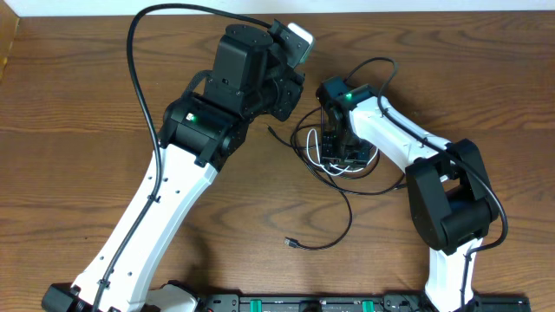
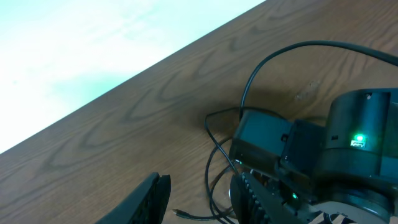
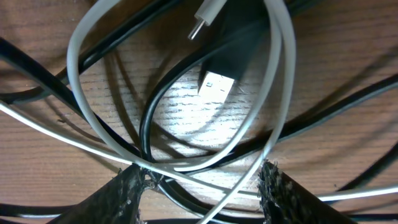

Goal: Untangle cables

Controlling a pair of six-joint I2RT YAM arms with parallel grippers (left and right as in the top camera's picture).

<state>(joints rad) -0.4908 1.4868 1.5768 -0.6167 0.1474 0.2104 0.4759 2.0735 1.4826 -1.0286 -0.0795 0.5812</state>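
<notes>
The cables [image 1: 336,166] lie in a tangle on the wooden table right of centre. One black cord [image 1: 347,217] trails toward the front and ends in a small plug [image 1: 292,243]. My right gripper [image 1: 340,149] points down into the tangle. In the right wrist view it [image 3: 202,177] is open, with a white cable [image 3: 281,74] loop and black cables [image 3: 146,124] crossing between its fingers [image 3: 121,196], unpinched. A black USB plug [image 3: 219,79] lies just beyond. My left gripper [image 2: 201,182] is open and holds nothing; a cable end [image 2: 186,215] lies on the table beneath it.
The left arm's own thick black cable [image 1: 137,52] arches over the table's back left. The right arm's housing with its green light [image 2: 357,140] sits close to my left gripper. The table's far edge [image 2: 124,84] runs nearly level. A black rail [image 1: 303,304] lines the front edge.
</notes>
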